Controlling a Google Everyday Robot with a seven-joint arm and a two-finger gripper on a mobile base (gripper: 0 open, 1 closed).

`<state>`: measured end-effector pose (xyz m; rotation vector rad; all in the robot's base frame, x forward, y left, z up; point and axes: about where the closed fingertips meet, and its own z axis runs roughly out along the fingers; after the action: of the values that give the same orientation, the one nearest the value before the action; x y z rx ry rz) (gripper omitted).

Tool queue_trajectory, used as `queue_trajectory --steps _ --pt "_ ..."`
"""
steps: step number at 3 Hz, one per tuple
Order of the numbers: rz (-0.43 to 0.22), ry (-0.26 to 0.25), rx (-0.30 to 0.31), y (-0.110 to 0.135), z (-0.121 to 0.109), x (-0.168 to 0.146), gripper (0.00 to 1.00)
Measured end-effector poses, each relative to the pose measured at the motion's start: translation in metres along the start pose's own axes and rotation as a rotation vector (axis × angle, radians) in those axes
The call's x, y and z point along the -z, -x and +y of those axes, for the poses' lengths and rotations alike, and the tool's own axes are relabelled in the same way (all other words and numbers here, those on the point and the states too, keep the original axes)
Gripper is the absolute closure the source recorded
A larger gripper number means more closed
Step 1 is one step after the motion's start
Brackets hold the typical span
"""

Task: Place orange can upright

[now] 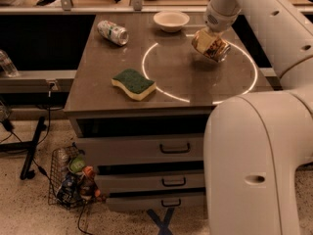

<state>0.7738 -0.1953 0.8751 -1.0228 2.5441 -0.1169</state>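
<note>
The orange can (pixel 213 45) is orange-gold and brown with silver ends. It is held tilted just above the right part of the brown table (pixel 195 84), just inside a white circle line. My gripper (pixel 209 37) comes down from the white arm at the upper right and sits on the can's upper left end. The can hides part of the gripper.
A green-and-white silver can (pixel 113 32) lies on its side at the table's back left. A white bowl (pixel 170 20) stands at the back middle. A green and yellow sponge (pixel 133 83) lies front left. Drawers (pixel 146 151) are below. A wire basket (pixel 71 177) of bottles stands on the floor.
</note>
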Motion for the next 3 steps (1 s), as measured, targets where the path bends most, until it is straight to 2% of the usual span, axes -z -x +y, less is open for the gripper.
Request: queue_trajectory --steps 1,2,3 --pt "-0.157 0.049 0.001 0.018 0.008 0.041 1.00" --pt "-0.315 0.117 -0.025 0.027 0.013 0.068 1.00" --pt "-0.489 0.212 -0.076 0.028 0.015 0.081 1.00"
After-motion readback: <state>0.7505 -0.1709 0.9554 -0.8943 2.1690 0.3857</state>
